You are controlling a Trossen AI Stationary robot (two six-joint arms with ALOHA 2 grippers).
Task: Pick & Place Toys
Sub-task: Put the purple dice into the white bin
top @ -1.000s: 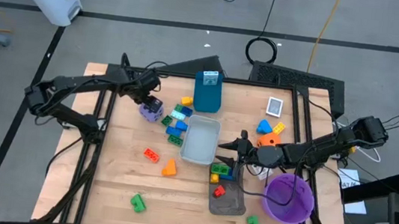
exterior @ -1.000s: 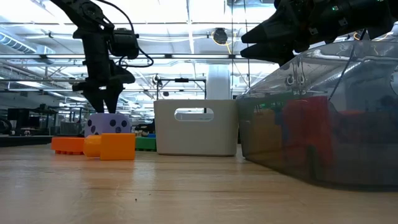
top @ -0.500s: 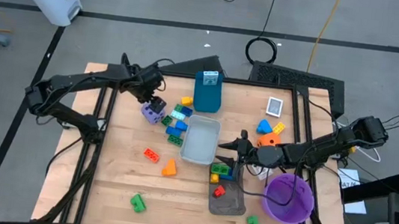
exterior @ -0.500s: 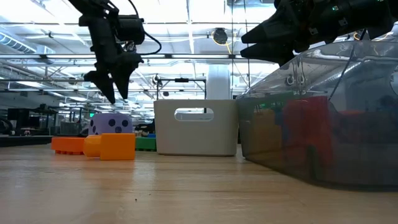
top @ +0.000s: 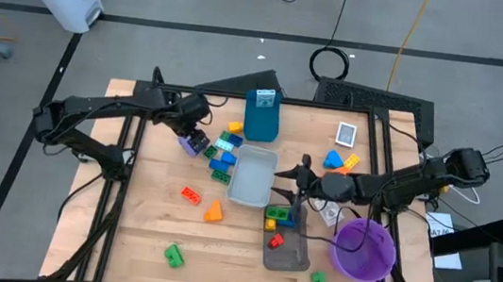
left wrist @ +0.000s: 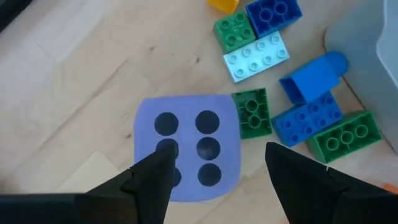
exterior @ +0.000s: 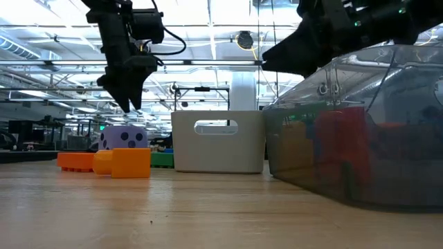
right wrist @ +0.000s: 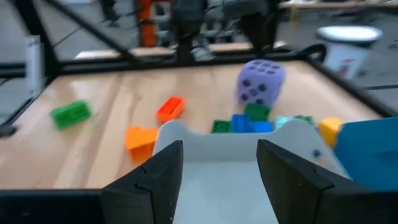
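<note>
While the purple die [left wrist: 186, 146] rests on the table, the left gripper [left wrist: 214, 171] hovers above — jaws parted, empty.

Wood table [top: 146, 233]: bricks [top: 223, 152], purple die [top: 193, 141], trays [top: 252, 174], bowl [top: 363, 250].

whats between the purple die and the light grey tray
A cluster of small bricks, green, blue and pale blue, lies between the purple die and the light grey tray. The high view shows it best; the left wrist view shows the same bricks beside the die.
</note>
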